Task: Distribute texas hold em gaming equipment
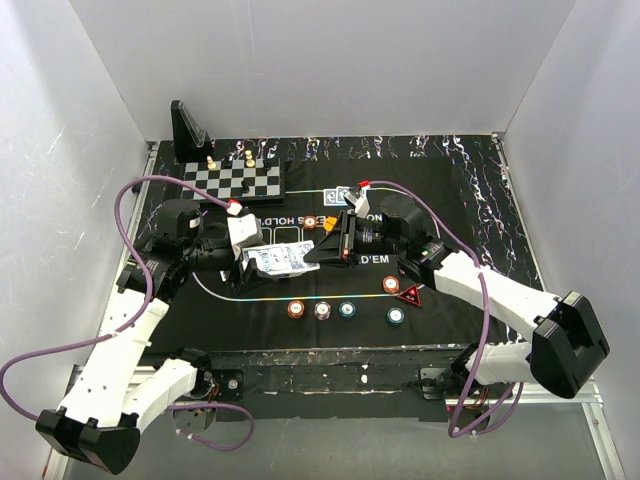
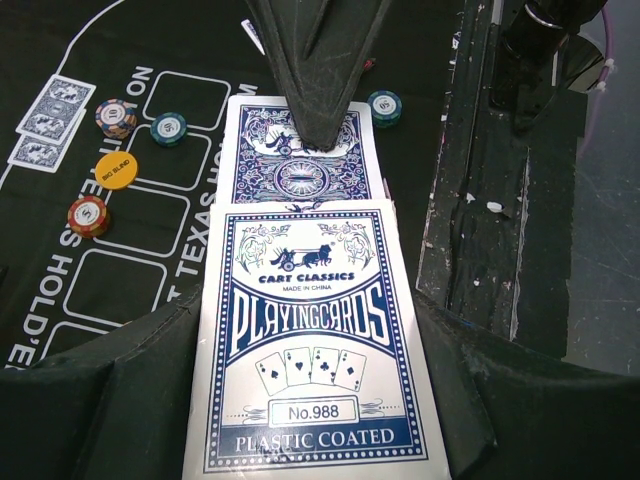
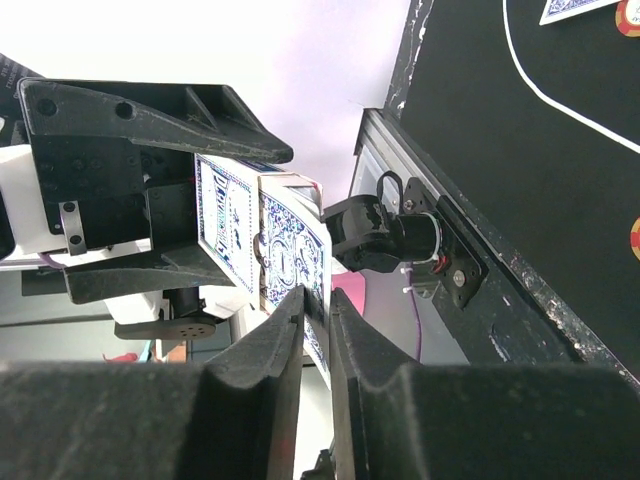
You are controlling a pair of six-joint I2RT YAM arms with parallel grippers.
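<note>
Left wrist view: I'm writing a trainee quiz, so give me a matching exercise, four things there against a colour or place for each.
Things:
1 card box
2 Big Blind disc
3 pair of face-down cards
4 protruding card

Colour or place:
a yellow
b between the right jaws
c top left on the felt
d between the left jaws

Pairs: 1-d, 2-a, 3-c, 4-b

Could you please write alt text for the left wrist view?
The left gripper holds a playing-card box over the felt, while the right gripper meets a card sticking out at its far end. Poker chips and a yellow disc lie left.
</note>
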